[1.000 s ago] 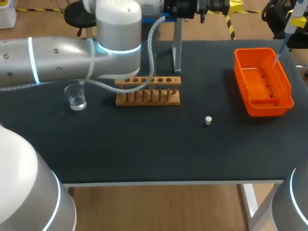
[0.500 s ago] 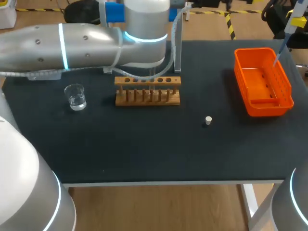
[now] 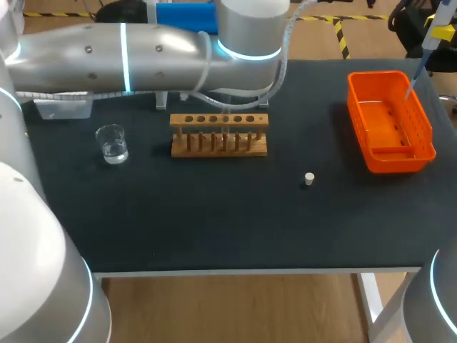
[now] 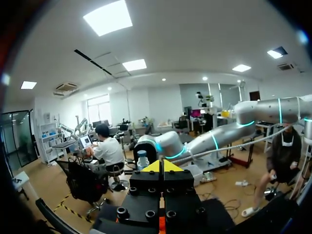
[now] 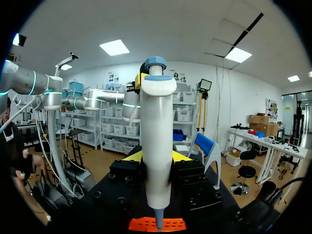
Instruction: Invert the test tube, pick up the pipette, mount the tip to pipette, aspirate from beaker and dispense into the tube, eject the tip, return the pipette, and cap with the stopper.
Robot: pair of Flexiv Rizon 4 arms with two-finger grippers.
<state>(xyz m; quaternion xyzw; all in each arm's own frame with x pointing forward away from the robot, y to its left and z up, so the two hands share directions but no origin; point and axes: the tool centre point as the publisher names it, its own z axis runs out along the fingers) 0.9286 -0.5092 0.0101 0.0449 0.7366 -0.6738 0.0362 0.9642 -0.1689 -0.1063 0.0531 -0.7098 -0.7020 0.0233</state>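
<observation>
Black table top (image 3: 214,229): nearest me the stopper (image 3: 308,179) lies loose, uncapped job waiting. Further back sit the beaker (image 3: 112,143) and the wooden rack (image 3: 219,133). The orange bin (image 3: 425,136) is at far right, with my right gripper (image 5: 156,158) clamped on the pipette (image 5: 157,112), lower end hanging over the bin. I judge eject-the-tip is the step. Next needs the ejector pressed, then the pipette put back. Left arm (image 3: 143,57) lies across the far edge, left gripper (image 4: 163,166) tips pressed together, empty
</observation>
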